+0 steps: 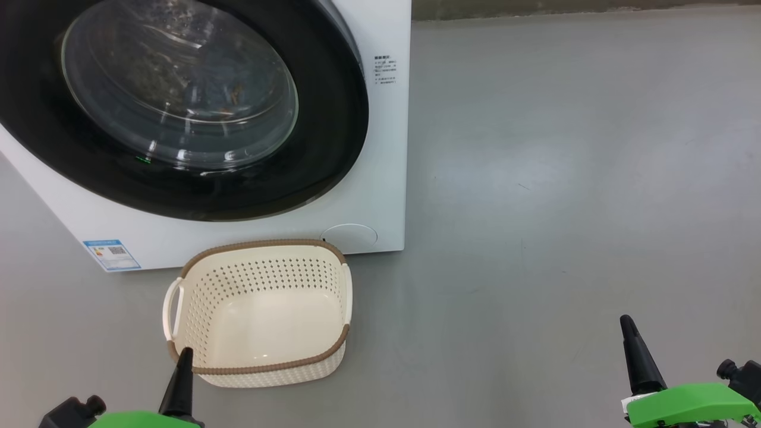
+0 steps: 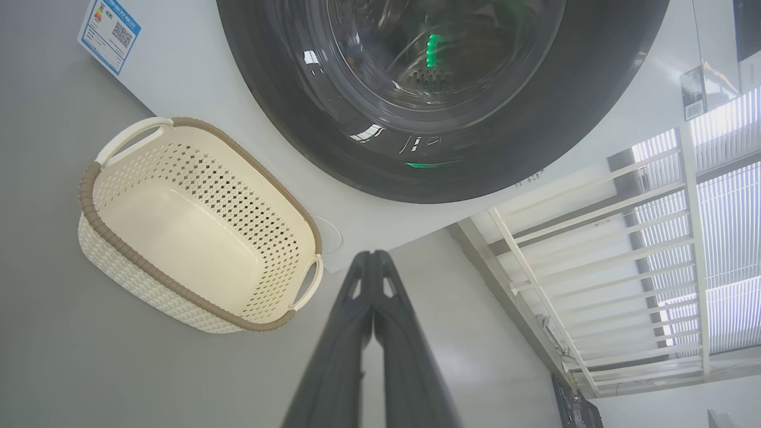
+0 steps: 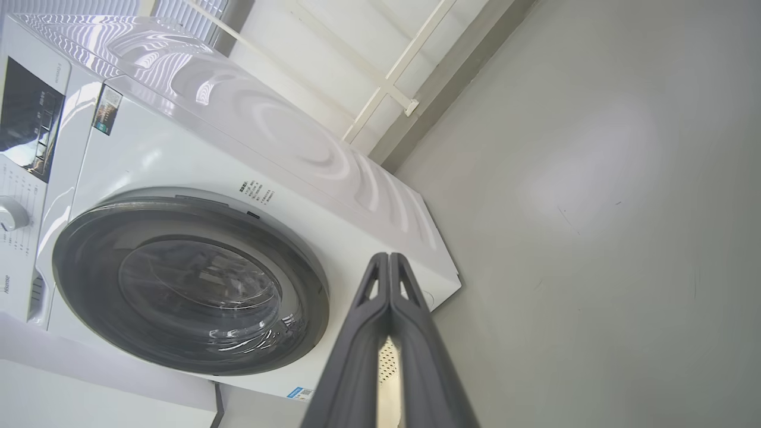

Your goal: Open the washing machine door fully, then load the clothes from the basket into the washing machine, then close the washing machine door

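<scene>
- The room: a pale wall meets the floor behind the machine. The left wrist view shows a white railing and a window with blinds – bright light comes from there.
- The floor is smooth grey, a little shiny, with faint scuffs; it looks level and easy to roll on.
- The washing machine stands at the left of the head view, on the floor.
- The washing machine door appears shut and flush with the front. I judge the closing step as nearly done. To finish it well, check that the black ring sits evenly all around. If a push is needed, press on the ring, not on the glass. I cannot tell which side has the latch.
- The basket stands just before the machine, near the round filter cap, and it is empty.
- The clothes seem to lie inside the drum – a bluish shape behind the glass, not clear.
- The left tool and the right tool have the fingers pressed together and hold nothing. Both hang low, apart from the door.
</scene>
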`<state>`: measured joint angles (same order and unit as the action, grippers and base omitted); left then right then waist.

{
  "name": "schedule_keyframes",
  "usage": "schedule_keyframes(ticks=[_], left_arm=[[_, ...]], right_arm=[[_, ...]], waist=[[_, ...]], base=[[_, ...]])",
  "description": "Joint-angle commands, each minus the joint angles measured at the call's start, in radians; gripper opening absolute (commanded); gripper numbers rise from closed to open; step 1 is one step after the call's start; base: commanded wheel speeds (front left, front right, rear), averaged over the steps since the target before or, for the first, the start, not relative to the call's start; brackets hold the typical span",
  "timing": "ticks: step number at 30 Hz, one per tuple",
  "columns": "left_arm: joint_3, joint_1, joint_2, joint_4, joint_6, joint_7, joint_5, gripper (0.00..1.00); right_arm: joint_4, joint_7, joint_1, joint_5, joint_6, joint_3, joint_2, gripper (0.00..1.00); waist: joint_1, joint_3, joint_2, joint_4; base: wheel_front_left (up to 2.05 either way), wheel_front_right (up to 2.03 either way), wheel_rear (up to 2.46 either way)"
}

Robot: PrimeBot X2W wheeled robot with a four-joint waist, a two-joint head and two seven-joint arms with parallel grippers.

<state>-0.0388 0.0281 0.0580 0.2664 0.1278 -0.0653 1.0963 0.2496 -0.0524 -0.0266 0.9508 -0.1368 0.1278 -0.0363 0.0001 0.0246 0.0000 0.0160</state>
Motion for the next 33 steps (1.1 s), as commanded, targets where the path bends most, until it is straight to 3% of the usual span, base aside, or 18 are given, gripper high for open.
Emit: schedule_keyframes(ticks=[1, 33], left_arm=[[0.028, 0.045, 0.016, -0.022, 0.002, 0.007, 0.022, 0.00], [0.091, 0.065, 0.011, -0.022, 0.002, 0.101, 0.335, 0.00]], right_arm=[[-0.022, 0.009, -0.048, 0.029, 0.003, -0.012, -0.010, 0.00], [-0.011, 0.105, -0.069, 0.416, 0.005, -0.013, -0.012, 0.00]], waist=[[0.0000, 0.000, 0.0000, 0.000], [0.0000, -0.013, 0.0000, -0.010]], base=[[0.00, 0.00, 0.00], [0.00, 0.00, 0.00]])
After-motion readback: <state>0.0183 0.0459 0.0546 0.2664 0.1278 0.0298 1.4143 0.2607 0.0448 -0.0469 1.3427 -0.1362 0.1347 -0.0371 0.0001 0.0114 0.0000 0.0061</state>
